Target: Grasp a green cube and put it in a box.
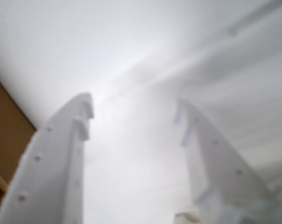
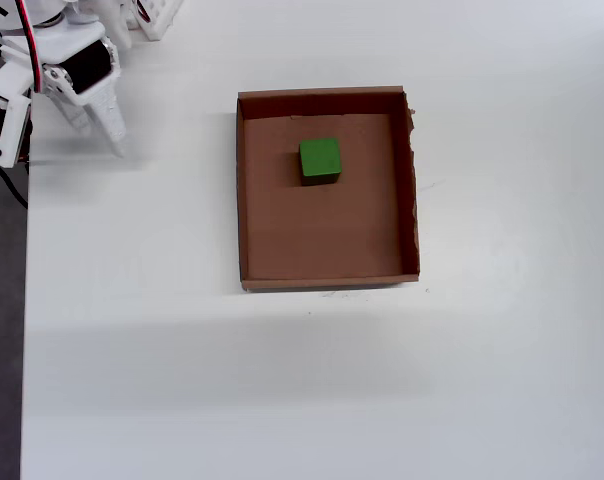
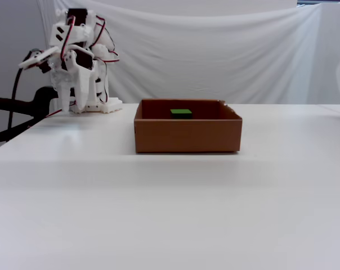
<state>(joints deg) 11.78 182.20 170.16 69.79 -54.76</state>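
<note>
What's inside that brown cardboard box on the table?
Inside the box sits one green cube, resting on the floor toward the far wall, touching no side. The overhead view shows nothing else there. In the fixed view, the front wall hides all but the cube's top.

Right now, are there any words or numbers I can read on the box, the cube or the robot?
None. The box shows plain brown cardboard, the green cube has bare matte faces, and the gripper is plain white in the blurred wrist view. The white table and the white cloth backdrop carry no print either.
</note>
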